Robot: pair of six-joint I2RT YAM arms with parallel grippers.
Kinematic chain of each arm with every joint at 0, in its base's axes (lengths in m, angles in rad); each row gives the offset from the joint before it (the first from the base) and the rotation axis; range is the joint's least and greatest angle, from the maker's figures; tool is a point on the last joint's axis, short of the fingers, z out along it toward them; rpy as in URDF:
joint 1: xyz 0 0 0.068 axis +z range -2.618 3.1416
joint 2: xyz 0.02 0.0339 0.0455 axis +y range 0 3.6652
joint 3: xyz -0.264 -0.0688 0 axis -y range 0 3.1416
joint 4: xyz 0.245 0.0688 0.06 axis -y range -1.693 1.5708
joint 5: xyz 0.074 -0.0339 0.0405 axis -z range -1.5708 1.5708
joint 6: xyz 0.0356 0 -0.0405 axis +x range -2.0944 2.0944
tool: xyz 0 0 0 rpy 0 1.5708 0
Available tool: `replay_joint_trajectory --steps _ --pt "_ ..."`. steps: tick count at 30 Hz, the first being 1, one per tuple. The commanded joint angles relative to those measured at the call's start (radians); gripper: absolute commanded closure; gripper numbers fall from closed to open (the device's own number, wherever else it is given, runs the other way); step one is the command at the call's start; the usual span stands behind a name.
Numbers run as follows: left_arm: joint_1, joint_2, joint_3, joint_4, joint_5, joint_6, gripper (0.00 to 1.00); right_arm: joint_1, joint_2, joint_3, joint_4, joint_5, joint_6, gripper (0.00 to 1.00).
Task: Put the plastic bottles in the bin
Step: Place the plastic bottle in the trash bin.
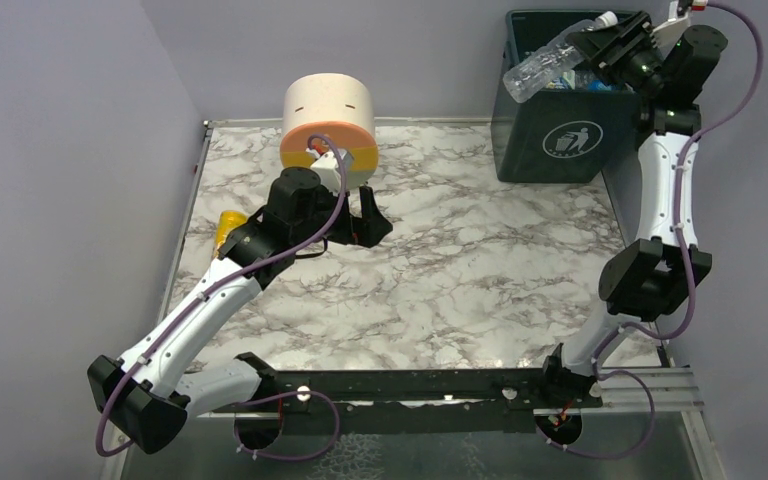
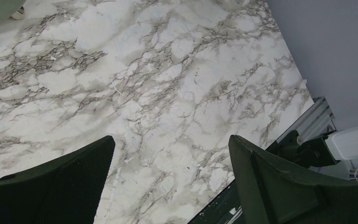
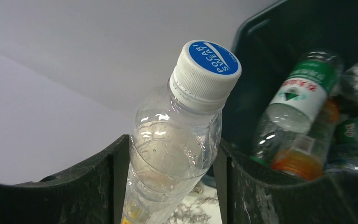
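Snugly between right fingers (image 3: 265,196): clear bottle (image 3: 172,154)

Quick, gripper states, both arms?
Left gripper: open, holding nothing.
Right gripper: shut on a clear bottle, up by the bin.

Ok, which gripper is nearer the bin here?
Right. The right gripper is at the rim of the bin, gripping a clear bottle; the left gripper hovers open by the round peach-and-orange object, across the table.
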State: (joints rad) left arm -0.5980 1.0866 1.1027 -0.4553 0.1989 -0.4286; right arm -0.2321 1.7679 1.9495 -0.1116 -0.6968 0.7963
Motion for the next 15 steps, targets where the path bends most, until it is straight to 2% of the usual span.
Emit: replay_joint_trajectory --steps 1,15 --pt "0.008 -0.005 0.0 0.0 0.041 0.015 0.01 -0.063 0.048 0.045 0.089 0.035 0.09 0.38" --pt "0.013 0.011 -0.009 0.0 0.053 0.011 0.01 -0.107 0.124 0.072 0.166 0.217 0.108 0.38"
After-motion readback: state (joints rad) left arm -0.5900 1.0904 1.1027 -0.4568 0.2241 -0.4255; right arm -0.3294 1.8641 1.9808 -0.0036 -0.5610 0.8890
